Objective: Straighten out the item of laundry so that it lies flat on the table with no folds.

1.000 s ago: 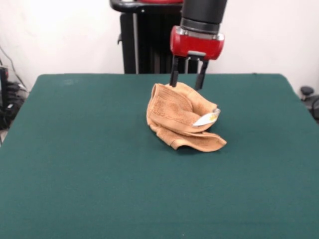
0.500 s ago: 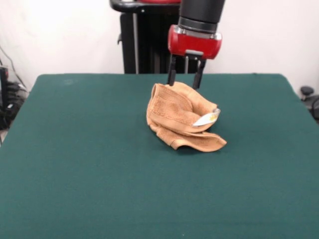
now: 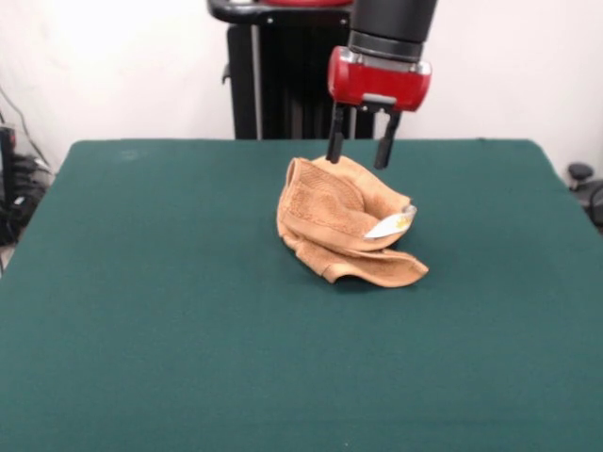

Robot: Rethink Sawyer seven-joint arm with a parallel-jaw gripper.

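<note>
The towel is a soft tan-orange cloth with a fuzzy, bumpy face. It is not flat. It sits all bunched up in a lumpy heap, folded over itself in a few thick layers. One side curls up tall like a little wall. A flap sticks out low on the right side of the front view. A small white tag pokes out from the folds on that side. The towel rests a bit past the middle of the big dark green desk, which is much larger than the towel.
</note>
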